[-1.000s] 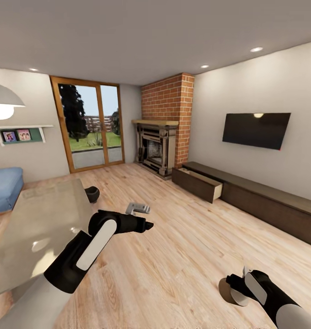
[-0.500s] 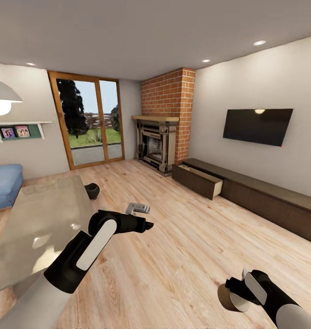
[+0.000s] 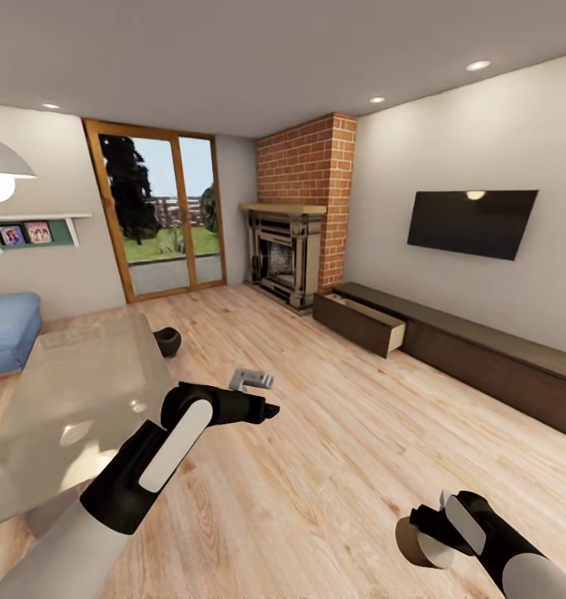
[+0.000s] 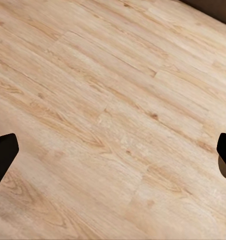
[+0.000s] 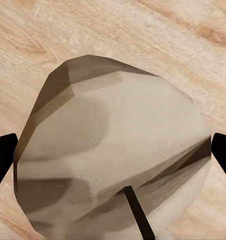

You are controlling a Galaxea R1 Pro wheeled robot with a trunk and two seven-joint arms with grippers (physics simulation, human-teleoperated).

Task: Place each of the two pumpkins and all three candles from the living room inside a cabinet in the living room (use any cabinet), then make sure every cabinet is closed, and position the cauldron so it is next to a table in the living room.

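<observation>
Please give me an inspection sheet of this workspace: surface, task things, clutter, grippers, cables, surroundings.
Surface: light wood plank floor.
Job's things: beige stubby candle in the right gripper; long dark brown cabinet, one drawer pulled out; small black cauldron on the floor beside the pale glassy low table.
Clutter: nothing seen.
Grippers: left gripper open, empty; right shut on the candle.
Cables: nothing seen.
Surroundings: red brick chimney, black wall TV, glass doors.

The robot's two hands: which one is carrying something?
The right hand, gripping a beige candle. The left hand hangs open over bare floor.
</observation>
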